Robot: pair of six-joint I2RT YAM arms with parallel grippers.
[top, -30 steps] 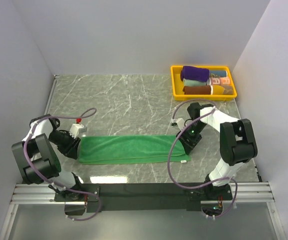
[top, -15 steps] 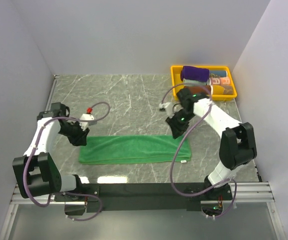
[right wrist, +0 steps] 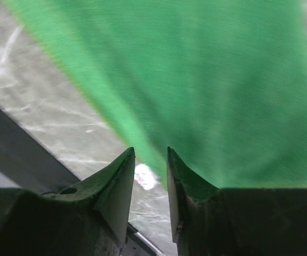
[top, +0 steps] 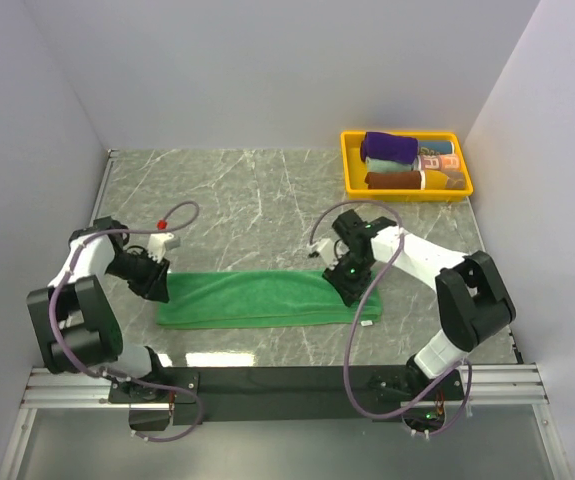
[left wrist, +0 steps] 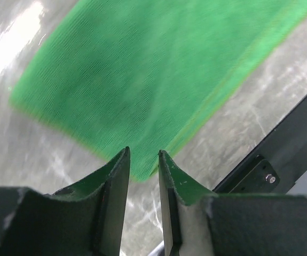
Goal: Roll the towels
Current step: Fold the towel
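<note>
Towel (top: pixel 257 298) flat — left hand (left wrist: pixel 143 154), right hand (right wrist: pixel 151 152) close.

This looks like a robotics lab test cell, not a home or a shop. Plain pale walls (top: pixel 267 70) box in a small counter (top: pixel 247 190) with a grey marble pattern on three sides, bare of any decoration or furnishing. Two robot arms, the left arm (top: pixel 79 262) and the right arm (top: pixel 422 252), are bolted side by side to a metal rail (top: pixel 287 385) along the near edge. Loose purple cables (top: pixel 350 335) loop from their bases to their wrists. A yellow plastic tray (top: pixel 350 165) sits in the far right corner.
</note>
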